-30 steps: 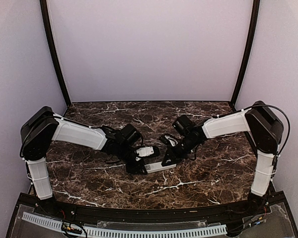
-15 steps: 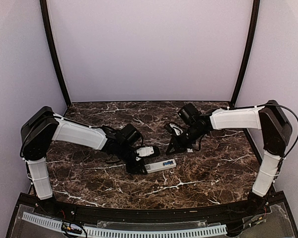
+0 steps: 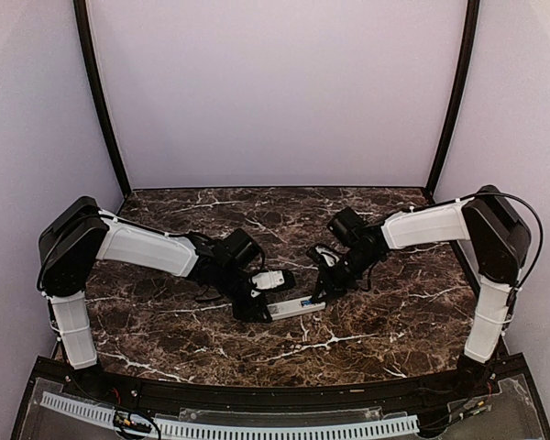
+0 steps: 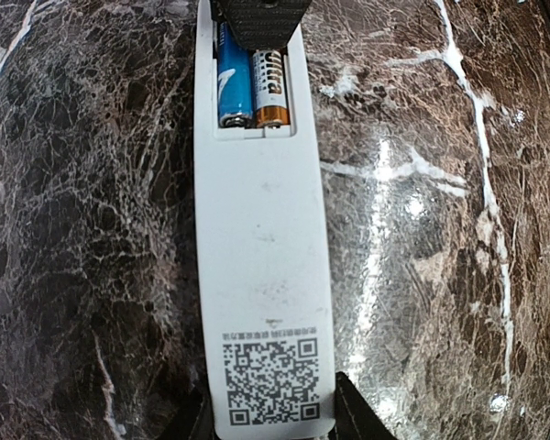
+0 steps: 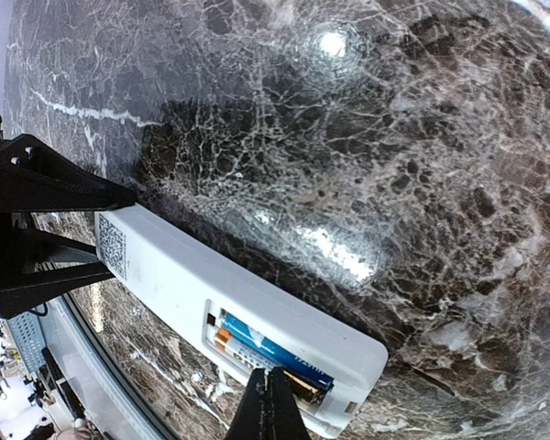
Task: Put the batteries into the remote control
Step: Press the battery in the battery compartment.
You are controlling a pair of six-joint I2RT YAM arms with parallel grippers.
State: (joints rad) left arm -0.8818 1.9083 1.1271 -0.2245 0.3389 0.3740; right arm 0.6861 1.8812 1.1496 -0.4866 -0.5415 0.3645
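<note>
Left gripper [image 4: 273, 418]: jaws partly closed, clamping the remote control [image 4: 261, 257] by its long edges at the end that carries the QR code [image 4: 270, 380]. One dark finger [image 4: 198, 420] shows on each side of that end. The remote control lies flat, plain back up, on the marble table [image 3: 367, 339], near the middle and a little toward the near edge. In the top view it runs out rightward from the left gripper.

Right gripper [image 5: 270, 394]: fingers pressed together into a single point. The closed tip points down at the open battery recess at the free end of the remote control, over one end of the batteries [image 4: 231, 82]. Contact with them: cannot tell from either wrist view.

Batteries: two, side by side, lying lengthwise in the recess. One is blue; the other has a white label reading "Ultra" and a copper-coloured end. The recess is uncovered.

Table: dark brown marble with white veins, bright glare patches beside the remote control. The arms meet over the centre, each from its own side; pale walls on three sides
</note>
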